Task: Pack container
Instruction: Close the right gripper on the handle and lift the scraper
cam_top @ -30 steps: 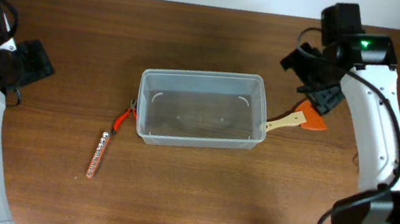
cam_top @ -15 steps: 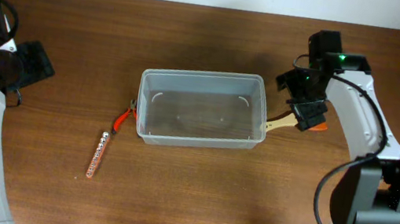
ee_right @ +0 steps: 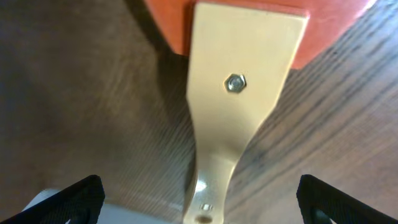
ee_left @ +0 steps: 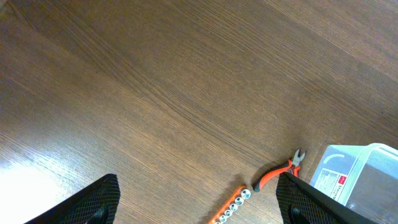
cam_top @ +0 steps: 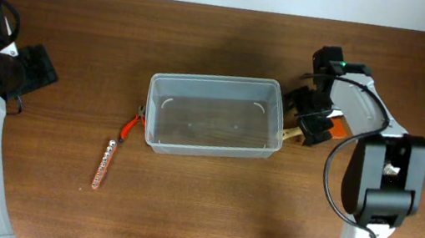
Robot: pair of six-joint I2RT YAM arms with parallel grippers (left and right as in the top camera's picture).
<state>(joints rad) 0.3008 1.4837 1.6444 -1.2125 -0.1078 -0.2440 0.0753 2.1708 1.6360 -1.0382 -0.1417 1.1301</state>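
The clear rectangular container point(cam_top: 218, 79) stands empty at the table's middle; its corner shows in the left wrist view point(ee_left: 364, 180). A scraper with a pale wooden handle point(cam_top: 289, 134) and orange blade point(cam_top: 338, 115) lies against the container's right end. My right gripper point(cam_top: 310, 124) is low over it and open. In the right wrist view the handle point(ee_right: 239, 93) runs between the fingers point(ee_right: 74, 199), with the orange blade point(ee_right: 165, 25) at the top and my right gripper point(ee_right: 199, 202) not touching it. My left gripper point(cam_top: 34, 67) is open and empty far left, also seen from its wrist point(ee_left: 199, 202).
Red-handled pliers point(cam_top: 132, 124) lie at the container's left end, and an orange rail of sockets point(cam_top: 104, 164) lies just below-left of them. Both show in the left wrist view: pliers point(ee_left: 280, 172), rail point(ee_left: 232, 203).
My right arm has swung left and down from beside the scraper to right over its handle, now covering most of the orange blade. The left arm has not moved.
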